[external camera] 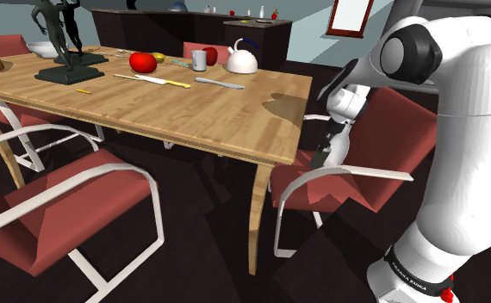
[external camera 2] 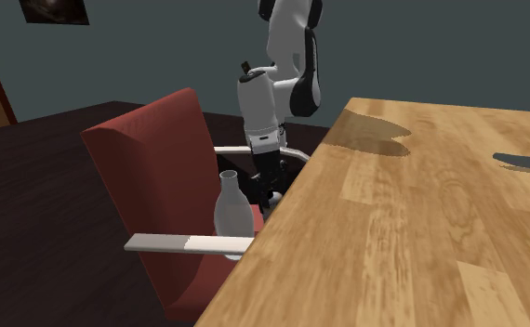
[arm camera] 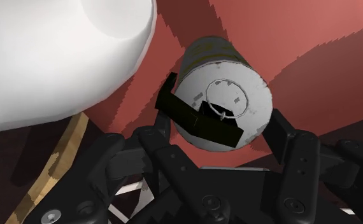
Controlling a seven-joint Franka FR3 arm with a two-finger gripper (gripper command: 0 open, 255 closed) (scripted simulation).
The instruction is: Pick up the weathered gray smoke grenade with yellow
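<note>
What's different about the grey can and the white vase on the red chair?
The can is a straight tube with a flat top and black lever; the vase bulges and has a narrow neck. The can is grey with a yellowish band; the vase is plain whitish. Both sit on the chair.

Arm (external camera: 459,163): glossy white rounded links, dk grey discs (external camera: 396,57) at joints. Base collar (external camera: 418,277), 5 o'clock in shoulder view: black band, white lettering, sm red mark. Gripper (arm camera: 225,130): all black, blocky, faceted. Round screw heads (arm camera: 210,202) on housing, 6 o'clock in wrist view.
</note>
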